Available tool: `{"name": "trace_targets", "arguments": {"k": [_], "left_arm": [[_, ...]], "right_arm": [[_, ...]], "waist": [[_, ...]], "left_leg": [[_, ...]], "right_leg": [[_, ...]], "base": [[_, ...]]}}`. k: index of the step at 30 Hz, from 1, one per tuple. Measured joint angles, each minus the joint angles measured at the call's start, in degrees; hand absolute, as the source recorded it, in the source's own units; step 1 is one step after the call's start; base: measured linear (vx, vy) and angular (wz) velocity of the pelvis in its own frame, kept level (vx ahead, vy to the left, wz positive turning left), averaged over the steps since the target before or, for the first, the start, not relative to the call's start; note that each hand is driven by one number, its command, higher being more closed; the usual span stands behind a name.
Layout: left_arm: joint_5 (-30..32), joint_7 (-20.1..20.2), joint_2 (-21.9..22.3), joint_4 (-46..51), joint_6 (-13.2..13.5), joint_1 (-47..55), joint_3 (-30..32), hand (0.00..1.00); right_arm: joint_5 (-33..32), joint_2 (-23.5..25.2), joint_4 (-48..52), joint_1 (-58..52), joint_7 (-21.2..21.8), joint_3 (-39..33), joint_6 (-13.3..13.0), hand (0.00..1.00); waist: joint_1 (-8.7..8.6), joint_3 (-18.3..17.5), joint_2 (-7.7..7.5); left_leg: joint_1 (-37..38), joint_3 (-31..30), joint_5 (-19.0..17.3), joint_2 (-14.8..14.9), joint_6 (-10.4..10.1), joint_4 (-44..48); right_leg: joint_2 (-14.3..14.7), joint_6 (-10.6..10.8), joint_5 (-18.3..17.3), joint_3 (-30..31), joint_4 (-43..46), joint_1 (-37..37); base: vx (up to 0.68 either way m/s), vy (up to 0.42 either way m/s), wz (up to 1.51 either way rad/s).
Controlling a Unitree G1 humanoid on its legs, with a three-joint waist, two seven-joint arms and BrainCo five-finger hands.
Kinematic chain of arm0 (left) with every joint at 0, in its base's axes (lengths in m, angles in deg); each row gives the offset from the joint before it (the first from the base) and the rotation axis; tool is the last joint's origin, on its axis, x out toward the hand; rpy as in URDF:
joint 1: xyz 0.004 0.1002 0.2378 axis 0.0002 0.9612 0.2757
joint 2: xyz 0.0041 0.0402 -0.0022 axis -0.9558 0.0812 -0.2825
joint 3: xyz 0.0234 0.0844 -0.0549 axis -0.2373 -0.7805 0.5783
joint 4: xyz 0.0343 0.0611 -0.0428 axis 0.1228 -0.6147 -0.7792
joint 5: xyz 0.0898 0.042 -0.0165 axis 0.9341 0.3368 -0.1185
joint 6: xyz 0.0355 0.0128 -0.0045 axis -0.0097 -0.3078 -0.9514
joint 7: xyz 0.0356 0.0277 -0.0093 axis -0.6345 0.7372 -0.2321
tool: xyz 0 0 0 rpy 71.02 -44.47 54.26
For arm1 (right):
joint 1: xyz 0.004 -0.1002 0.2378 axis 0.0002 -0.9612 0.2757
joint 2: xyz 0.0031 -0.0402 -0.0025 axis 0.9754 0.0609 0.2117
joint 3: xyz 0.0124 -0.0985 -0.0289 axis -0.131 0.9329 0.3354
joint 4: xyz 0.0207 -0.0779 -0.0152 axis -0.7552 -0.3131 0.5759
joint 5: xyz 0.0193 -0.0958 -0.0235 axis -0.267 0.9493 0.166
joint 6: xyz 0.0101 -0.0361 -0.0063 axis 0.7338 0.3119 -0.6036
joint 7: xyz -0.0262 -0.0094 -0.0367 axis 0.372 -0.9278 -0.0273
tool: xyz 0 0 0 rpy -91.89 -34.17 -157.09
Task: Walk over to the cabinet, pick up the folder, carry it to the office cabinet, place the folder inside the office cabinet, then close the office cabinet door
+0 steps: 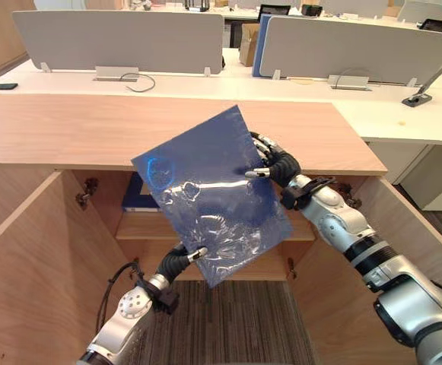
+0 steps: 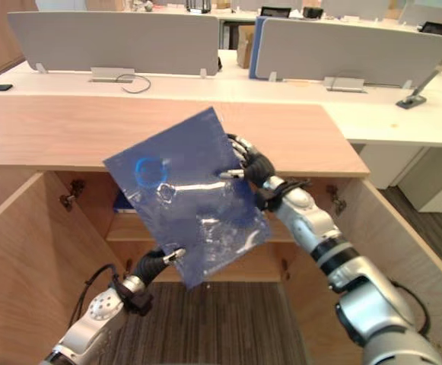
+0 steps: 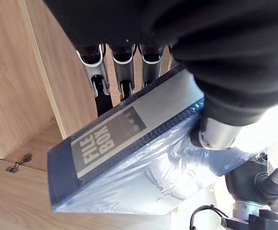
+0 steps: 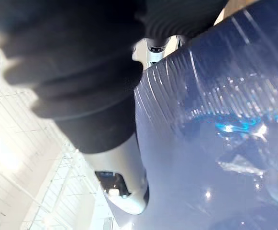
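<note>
**Folder held at the mouth of the open cabinet**

One blue folder (image 1: 209,190), wrapped in clear film, hangs in the air in front of the office cabinet (image 1: 91,129), its long axis running from 11 o'clock to 5 o'clock. One hand carries it. The left hand (image 1: 176,262) pinches the bottom corner at 6 o'clock, fingers behind the spine and thumb on the cover. The right hand (image 1: 281,166) is open around the edge at 2 o'clock, its thumb in front of the blue face. Behind the folder, at about 8 o'clock, lies the cabinet's one shelf (image 1: 141,226), with one blue book (image 1: 138,194) already standing on it. The left hand looks the nearer to that opening, so the folder probably goes in lower end first. Two doors stand wide, the left door (image 1: 23,266) and the right door (image 1: 426,228). Two grey desk screens (image 1: 118,38) rise beyond.
</note>
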Motion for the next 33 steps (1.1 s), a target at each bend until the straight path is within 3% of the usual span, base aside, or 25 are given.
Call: {"name": "trace_targets", "arguments": {"k": [5,13,16,21,28,33], "left_arm": [[-0.35,0.0,1.51,0.0,0.0,-1.19,-0.07,1.0],[-1.67,0.0,3.29,0.0,0.09,-4.9,-0.43,1.0],[-2.7,0.0,3.27,0.0,0.08,-4.9,-2.08,1.0],[-2.8,0.0,3.23,0.0,0.07,-4.89,-5.06,1.0],[-2.76,0.01,0.5,-0.01,-0.24,-4.88,-7.92,1.0],[-1.58,0.18,-1.24,-0.01,-1.05,-4.87,-8.73,1.0]], "right_arm": [[-0.16,5.01,-4.09,1.39,-0.33,-5.63,-0.72,0.0],[0.46,6.28,-6.0,9.06,-2.91,-6.46,-2.35,0.0],[3.4,7.04,-6.35,9.99,-3.58,-6.63,-2.44,0.0],[9.18,7.16,-6.4,11.16,-3.57,-6.23,-1.87,0.0],[11.77,6.51,-8.04,11.28,-3.41,-3.12,-0.29,0.0],[13.78,3.19,-8.04,11.57,-1.43,1.5,1.51,0.0]], "waist": [[0.01,0.03,0.05],[-0.06,0.79,1.09],[-0.09,1.02,1.47],[-0.21,1.08,1.56],[-0.2,1.12,1.62],[-0.13,1.22,1.76]], "left_leg": [[-0.03,-0.12,0.03,-0.07,-0.04,0.05],[-0.82,-0.56,0.08,-0.14,-0.02,0.24],[-0.85,-0.59,0.08,-0.13,-0.02,0.23],[-0.8,-0.6,0.08,-0.13,-0.02,0.23],[-0.79,-0.72,0.15,-0.13,-0.08,0.23],[-0.85,-0.91,0.16,-0.16,-0.09,0.12]], "right_leg": [[-0.07,-0.03,0.04,-0.08,0.07,0.0],[-0.1,-0.07,0.08,-0.52,0.08,-0.17],[-0.08,-0.07,0.08,-0.56,0.07,-0.17],[-0.1,-0.08,0.08,-0.56,0.18,-0.16],[-0.11,-0.08,0.07,-0.56,0.28,-0.19],[-0.13,-0.08,0.07,-0.74,0.17,-0.13]], "base": [[0.0,0.0,0.0],[0.01,0.01,0.02],[0.0,0.0,0.0],[0.0,0.0,0.0],[0.0,0.0,0.0],[0.0,0.0,0.0]]}}
